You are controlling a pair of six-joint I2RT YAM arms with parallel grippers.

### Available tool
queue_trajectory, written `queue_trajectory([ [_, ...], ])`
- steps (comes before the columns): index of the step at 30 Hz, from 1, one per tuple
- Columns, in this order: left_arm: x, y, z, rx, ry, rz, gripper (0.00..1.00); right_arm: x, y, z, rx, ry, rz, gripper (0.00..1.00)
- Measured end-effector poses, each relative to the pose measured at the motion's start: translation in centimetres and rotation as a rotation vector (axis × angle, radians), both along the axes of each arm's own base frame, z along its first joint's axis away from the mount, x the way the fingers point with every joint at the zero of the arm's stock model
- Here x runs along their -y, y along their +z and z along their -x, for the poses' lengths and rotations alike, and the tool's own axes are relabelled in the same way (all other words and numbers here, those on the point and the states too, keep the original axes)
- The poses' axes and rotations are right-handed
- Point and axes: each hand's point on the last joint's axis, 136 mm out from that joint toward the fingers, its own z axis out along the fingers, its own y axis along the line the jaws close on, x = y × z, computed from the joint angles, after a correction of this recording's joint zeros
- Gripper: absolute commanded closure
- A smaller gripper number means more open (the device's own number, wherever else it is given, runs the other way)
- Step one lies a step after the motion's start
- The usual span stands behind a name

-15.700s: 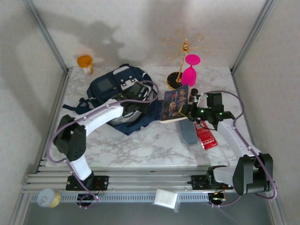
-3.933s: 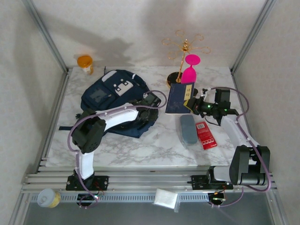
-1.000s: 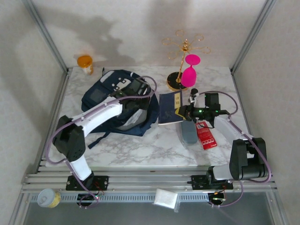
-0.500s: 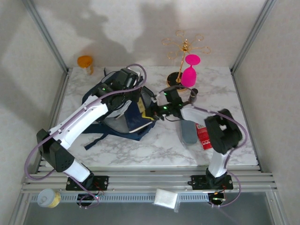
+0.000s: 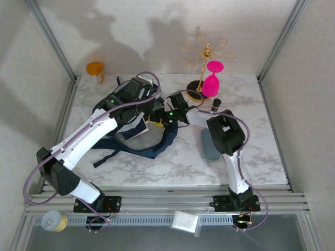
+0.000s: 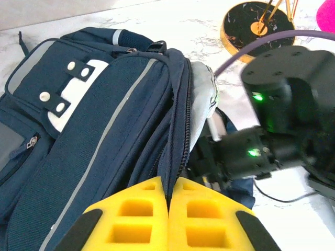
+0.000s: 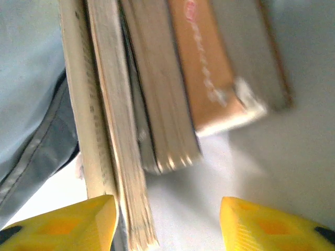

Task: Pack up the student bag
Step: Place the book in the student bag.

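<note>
The student bag (image 5: 155, 148) lies on the marble table (image 5: 172, 167) left of centre, towards the back, with both arms reaching into it. It is navy fabric with a pale grey stripe along its front pocket, a white patch bearing round studs and dark straps trailing off towards the near-left. From the left wrist view the student bag (image 6: 99, 130) has its main zip parted, with grey lining showing in the gap.

The left gripper (image 5: 145, 104) sits over the bag's top edge. Seen close, the left gripper (image 6: 168, 212) has its yellow fingers (image 6: 131, 214) pressed together on the navy edge beside the zip. The right gripper (image 5: 163, 116) is pushed into the opening. From its own camera the right gripper (image 7: 165, 209) stands wide apart, clamping nothing, with the books (image 7: 131, 104) just ahead of it against the bag's pale lining (image 7: 26, 78).

No brand or label on the bag can be read. One orange spine (image 7: 207, 68) carries reddish lettering, too blurred to make out.

The right arm (image 6: 277, 125) is a black block with green lights, and its fingertips are lost inside the bag. The bag's middle is covered by both arms from above. A grey case (image 5: 208, 149) is partly hidden behind the right arm, and a pink glass (image 5: 211, 81) hangs beside a gold stand (image 5: 205, 52) at the back
</note>
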Motion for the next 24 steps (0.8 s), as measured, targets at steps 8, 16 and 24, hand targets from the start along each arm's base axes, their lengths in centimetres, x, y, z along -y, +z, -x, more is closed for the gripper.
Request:
queue_trajectory([
  [8, 0.3, -0.3, -0.3, 0.005, 0.008, 0.030, 1.00, -1.2, 3.2, 6.2, 0.095, 0.019, 0.053, 0.67],
  [16, 0.7, -0.3, -0.7, -0.003, 0.030, 0.060, 1.00, -7.4, -2.5, 9.1, 0.027, 0.092, 0.075, 0.93],
  [24, 1.2, 0.0, -1.2, -0.017, 0.082, 0.151, 1.00, -7.4, -0.3, 1.4, 0.139, -0.121, -0.016, 0.96],
])
